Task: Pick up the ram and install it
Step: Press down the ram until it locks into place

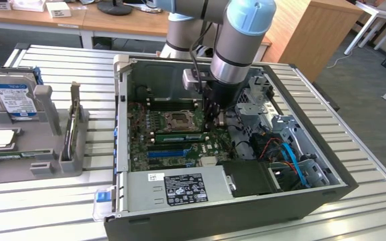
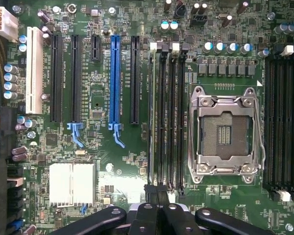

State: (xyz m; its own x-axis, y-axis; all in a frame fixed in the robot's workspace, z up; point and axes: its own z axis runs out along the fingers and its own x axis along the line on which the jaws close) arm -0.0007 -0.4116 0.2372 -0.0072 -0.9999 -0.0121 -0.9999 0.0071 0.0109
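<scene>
Exterior view: the arm reaches down into the open computer case [image 1: 300, 201] on the slatted table [image 1: 374, 165], the gripper [image 1: 212, 118] low over the motherboard [image 1: 154, 120] beside the CPU socket [image 1: 179, 119]. One ram [image 1: 177, 137] stick lies seated in a slot just below the socket (green board, dark chips).

Wrist view: jaws sit over the near end of the memory slots [image 2: 166, 117]; whether they grip anything can't be told. Socket [image 2: 225, 129] is an empty metal frame.

Judgement: ram is light, stiff, thin, fragile; hold by the long edges, not the chips.
</scene>
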